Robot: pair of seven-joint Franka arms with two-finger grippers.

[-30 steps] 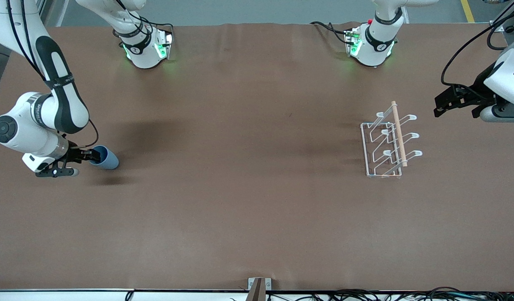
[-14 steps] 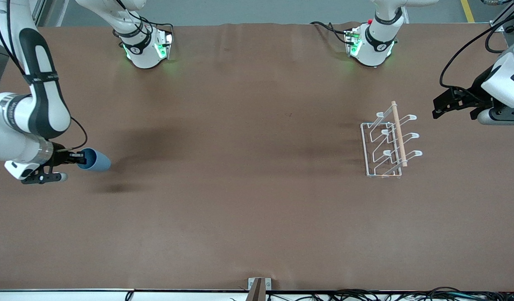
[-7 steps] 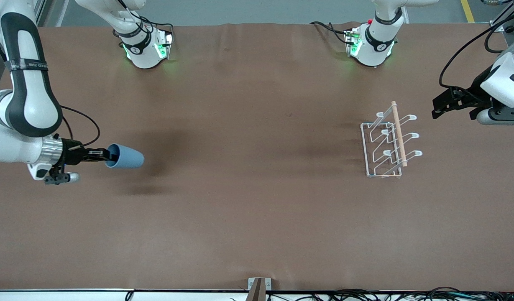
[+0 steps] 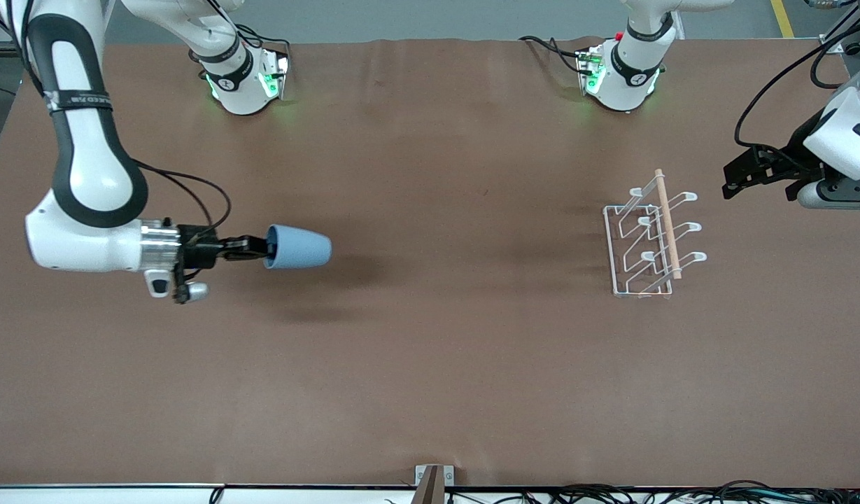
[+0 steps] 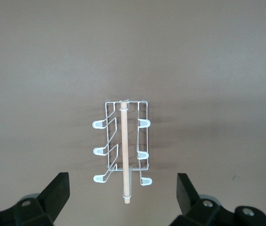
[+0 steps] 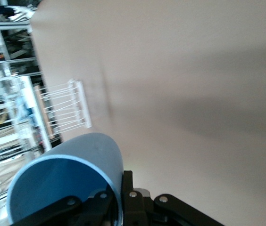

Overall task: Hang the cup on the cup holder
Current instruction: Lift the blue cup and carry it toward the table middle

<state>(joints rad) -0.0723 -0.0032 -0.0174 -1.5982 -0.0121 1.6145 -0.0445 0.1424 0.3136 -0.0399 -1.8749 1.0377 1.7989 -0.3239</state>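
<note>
Your counter is one brown sheet. On it, toward the left arm's end, stands the cup holder, a white wire rack with a light wooden rod along its top and looped prongs on both sides of the rod. Your right gripper is up in the air over the counter, well apart from the cup holder, its fingers pinching the rim wall of the cup. That blue cup lies sideways in the grip, base pointing toward the cup holder. Your left gripper waits high above the counter, well clear of the cup holder, fingers spread wide, holding nothing.
</note>
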